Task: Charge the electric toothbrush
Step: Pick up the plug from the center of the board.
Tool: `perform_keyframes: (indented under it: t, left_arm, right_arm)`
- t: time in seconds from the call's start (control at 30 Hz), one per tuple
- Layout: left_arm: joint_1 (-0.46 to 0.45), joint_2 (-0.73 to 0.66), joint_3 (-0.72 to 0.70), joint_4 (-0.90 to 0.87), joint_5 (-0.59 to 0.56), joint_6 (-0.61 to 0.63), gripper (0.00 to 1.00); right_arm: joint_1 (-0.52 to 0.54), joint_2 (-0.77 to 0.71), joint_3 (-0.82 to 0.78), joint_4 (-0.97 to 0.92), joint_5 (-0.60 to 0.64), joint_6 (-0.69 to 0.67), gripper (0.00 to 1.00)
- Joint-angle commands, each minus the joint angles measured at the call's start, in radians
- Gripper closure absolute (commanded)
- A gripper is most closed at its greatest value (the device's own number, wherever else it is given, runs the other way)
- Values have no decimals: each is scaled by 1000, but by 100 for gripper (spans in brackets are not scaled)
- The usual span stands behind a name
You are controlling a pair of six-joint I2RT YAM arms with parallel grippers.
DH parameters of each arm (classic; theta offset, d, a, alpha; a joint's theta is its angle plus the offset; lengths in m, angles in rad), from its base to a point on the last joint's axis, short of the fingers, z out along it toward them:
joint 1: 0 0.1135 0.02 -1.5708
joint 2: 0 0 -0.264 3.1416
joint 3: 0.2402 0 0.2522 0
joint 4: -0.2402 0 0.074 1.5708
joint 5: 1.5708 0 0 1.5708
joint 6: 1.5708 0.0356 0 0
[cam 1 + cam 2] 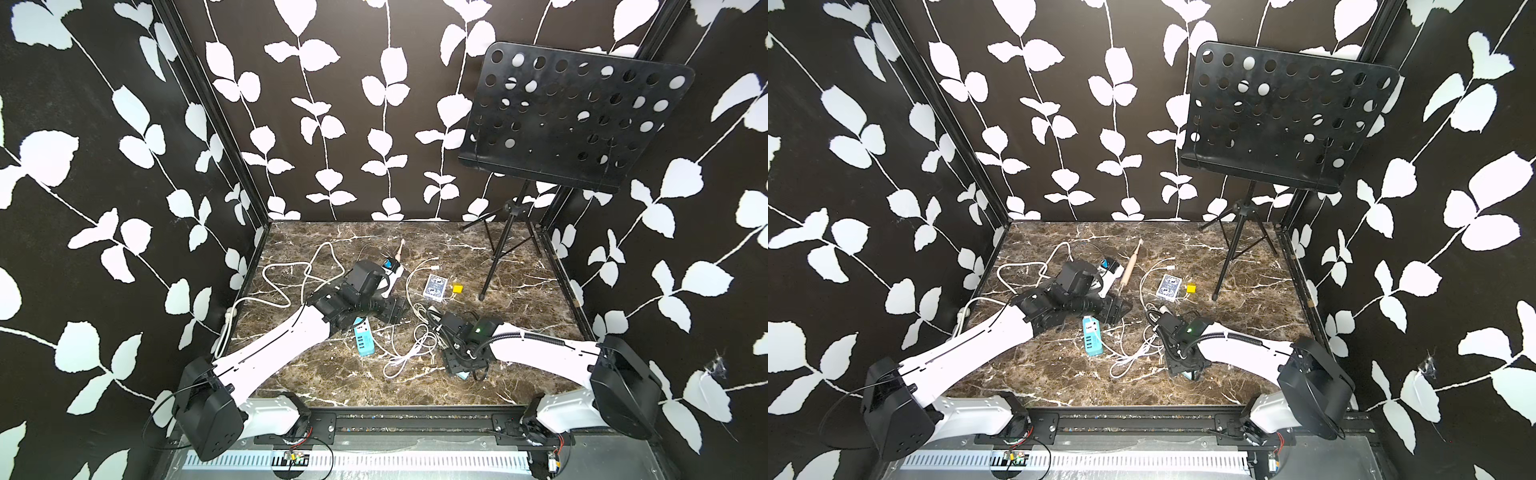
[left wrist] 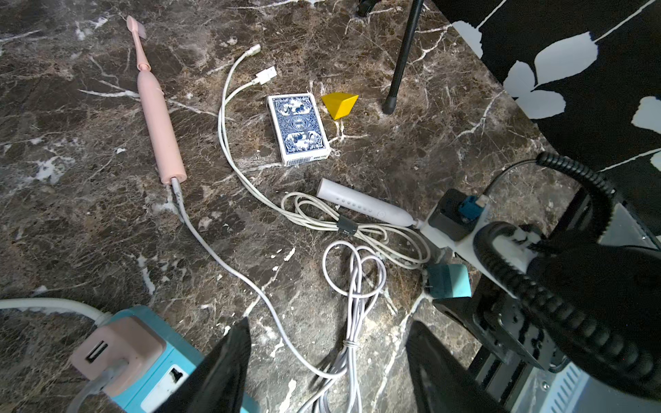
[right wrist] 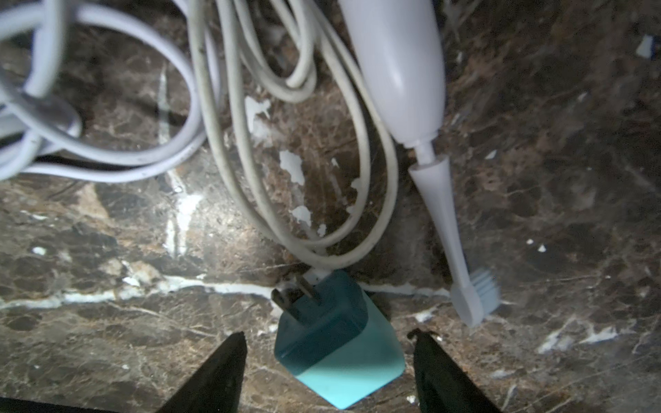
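1. Left gripper [image 2: 327, 323] is hanging low over the marble table [image 2: 89, 232], fingers standing apart, only tabletop and a run of white cable [image 2: 229, 264] showing between them
2. Pink toothbrush [image 2: 157, 118] is lying flat well out in front of the left gripper, off to one side: slim pale-pink handle, narrow neck, small flat head pointing away from the gripper; the white cable is sitting plugged into its base end and trailing back toward the fingertips
3. Teal power strip [image 2: 182, 352] is lying right beside one left finger, partly under it; a pink adapter [image 2: 118, 348] is sitting plugged into it, USB slot facing up
4. White toothbrush [image 2: 365, 205] is lying flat between the two grippers: smooth white handle carrying a row of small dots and tapering to a thin neck; its pale bristled head [image 3: 472, 296] is resting just beyond one right fingertip
5. Right gripper [image 3: 329, 334] is standing with fingers apart on either side of a teal adapter [image 3: 336, 343]; the adapter is lying on its side, two metal prongs pointing away from the gripper; a gap is showing at one finger, contact at the other I cannot tell
6. Coiled cables [image 2: 354, 314] are lying just past the adapter's prongs
7. Card deck [image 2: 298, 128] and yellow block [image 2: 339, 104] are sitting side by side far ahead of the left gripper, a stand leg [image 2: 402, 60] planting just beyond them
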Motion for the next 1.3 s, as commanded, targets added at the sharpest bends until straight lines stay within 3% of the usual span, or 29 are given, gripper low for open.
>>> perform_keyframes:
  t: [0.0, 0.27, 0.67, 0.87, 1.27]
  left_arm:
    - [-3, -7, -10, 5, -9, 0, 29]
    - [-4, 2, -11, 4, -21, 6, 29]
    - [-3, 20, -4, -5, -28, 14, 28]
    - [-3, 15, -10, -4, -32, 17, 28]
    - [-4, 22, -2, -7, -29, 23, 28]
  right_arm:
    - [-9, -44, -19, -12, 29, 15, 27]
    - [-32, -9, -71, 88, -88, -29, 31]
    - [64, -37, -79, 184, -121, 6, 33]
    - [70, 25, -41, 23, -3, 7, 28]
    - [-22, 77, -14, 117, 43, 25, 21]
